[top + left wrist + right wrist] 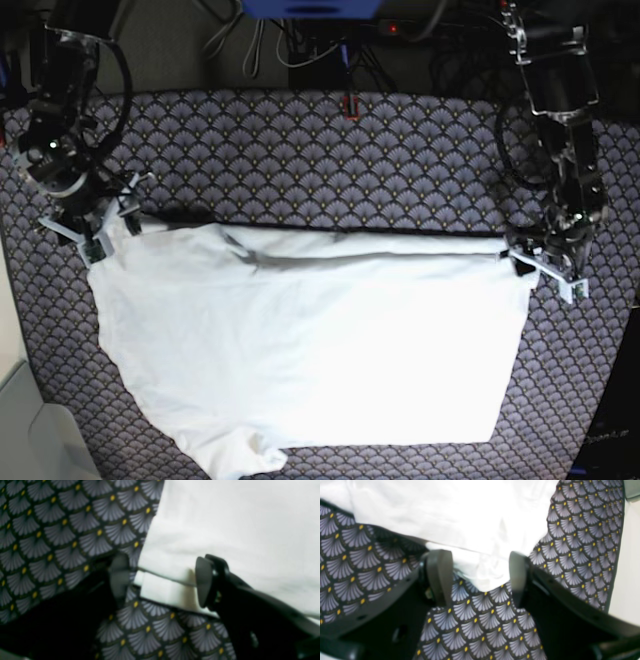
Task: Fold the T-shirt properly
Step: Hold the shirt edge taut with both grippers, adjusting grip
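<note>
While both grippers stand wide with nothing clamped, each straddles a far corner of the T-shirt (310, 330). The left gripper (161, 581) has a hemmed corner lying between its pads (203, 581), cloth touching or just beside the right-hand one; the jaws are spread well apart. The right gripper (480, 578) is equally spread, with a rounded tip of white cloth hanging into the gap and not pinched.

In the base view the shirt lies mostly flat on the patterned cloth (300, 150), its far edge folded over into a straight line running between the two grippers, and a sleeve bunched at the near left.

I judge the fabric light, thin and limp: it will sag, wrinkle and drag when lifted, and a shallow pinch could slip off. Best hold looks to be the doubled hem at each corner, both layers taken together, with the pads reaching deeper over the edge before closing.

The patterned cloth beneath is also soft, so a low pinch may gather it too. Bare surface shows beyond the far edge and at both sides; the near side is tighter, with the table edge (20, 330) close at the left.
</note>
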`<state>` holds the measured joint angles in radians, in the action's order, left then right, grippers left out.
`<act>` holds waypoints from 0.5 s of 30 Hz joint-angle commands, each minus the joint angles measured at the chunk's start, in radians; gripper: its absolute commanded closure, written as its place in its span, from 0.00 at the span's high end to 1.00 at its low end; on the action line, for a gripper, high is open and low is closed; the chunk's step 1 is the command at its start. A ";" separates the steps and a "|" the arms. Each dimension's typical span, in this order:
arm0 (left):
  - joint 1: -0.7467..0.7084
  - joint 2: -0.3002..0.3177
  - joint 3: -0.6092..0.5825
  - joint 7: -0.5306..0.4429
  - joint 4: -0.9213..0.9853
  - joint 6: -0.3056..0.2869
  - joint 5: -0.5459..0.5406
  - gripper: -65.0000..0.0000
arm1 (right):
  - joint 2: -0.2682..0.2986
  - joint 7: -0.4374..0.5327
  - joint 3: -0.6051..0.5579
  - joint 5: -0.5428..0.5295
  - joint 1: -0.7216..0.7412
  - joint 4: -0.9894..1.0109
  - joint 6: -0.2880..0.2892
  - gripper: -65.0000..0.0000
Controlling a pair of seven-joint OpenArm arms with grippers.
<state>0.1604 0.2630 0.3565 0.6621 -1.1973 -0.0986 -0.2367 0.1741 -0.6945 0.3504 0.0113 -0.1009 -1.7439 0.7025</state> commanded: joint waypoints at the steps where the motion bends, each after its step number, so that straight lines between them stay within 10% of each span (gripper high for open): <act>1: 0.020 0.015 0.013 -0.018 -0.014 -0.002 -0.002 0.60 | 0.011 0.016 0.002 -0.012 0.000 -0.018 -0.004 0.57; 15: 0.005 0.009 0.011 -0.018 -0.014 -0.003 0.000 0.60 | 0.018 0.016 0.008 -0.012 -0.009 -0.014 -0.004 0.57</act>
<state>0.1452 0.2600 0.3649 0.6609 -1.1965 -0.1017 -0.2333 0.1802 -0.6987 0.3531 0.0116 -0.1177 -1.7424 0.7025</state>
